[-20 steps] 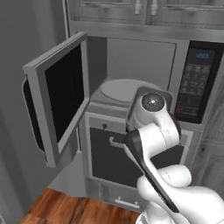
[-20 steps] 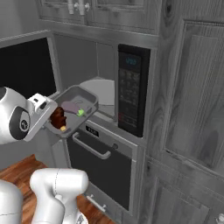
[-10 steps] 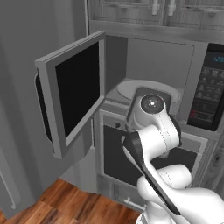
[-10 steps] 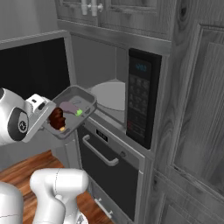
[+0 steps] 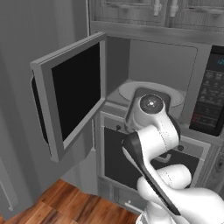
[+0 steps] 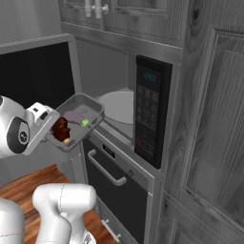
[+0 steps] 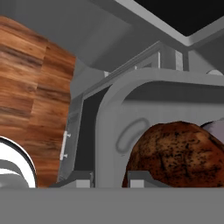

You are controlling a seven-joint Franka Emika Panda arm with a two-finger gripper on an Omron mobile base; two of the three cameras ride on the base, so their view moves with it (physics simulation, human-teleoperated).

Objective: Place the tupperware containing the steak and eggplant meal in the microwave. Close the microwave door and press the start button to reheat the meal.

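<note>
The tupperware (image 6: 90, 108) hangs tilted just in front of the open microwave (image 6: 125, 71), with my gripper (image 6: 56, 134) shut on its near rim. Inside it lie the steak (image 6: 61, 129), a pale purple eggplant piece and a bright green bit (image 6: 85, 122). In the hand view the tub's grey rim (image 7: 131, 83) arches over the brown steak (image 7: 179, 153). The pale turntable plate (image 6: 119, 107) sits behind the tub. The microwave door (image 5: 74, 94) stands swung wide to the left. The black keypad panel (image 6: 150, 112) is to the right of the opening. In the left base view my wrist (image 5: 151, 105) hides the tub.
An oven with a bar handle (image 6: 107, 169) sits directly below the microwave. Grey cabinets (image 5: 153, 8) run above it and a tall cabinet (image 6: 214, 119) stands to the right. Wooden floor (image 5: 65, 201) shows at the lower left.
The base has turned left, so the microwave and its door sit further right in both base views. The tub stays in my grip and is now nearer the opening.
</note>
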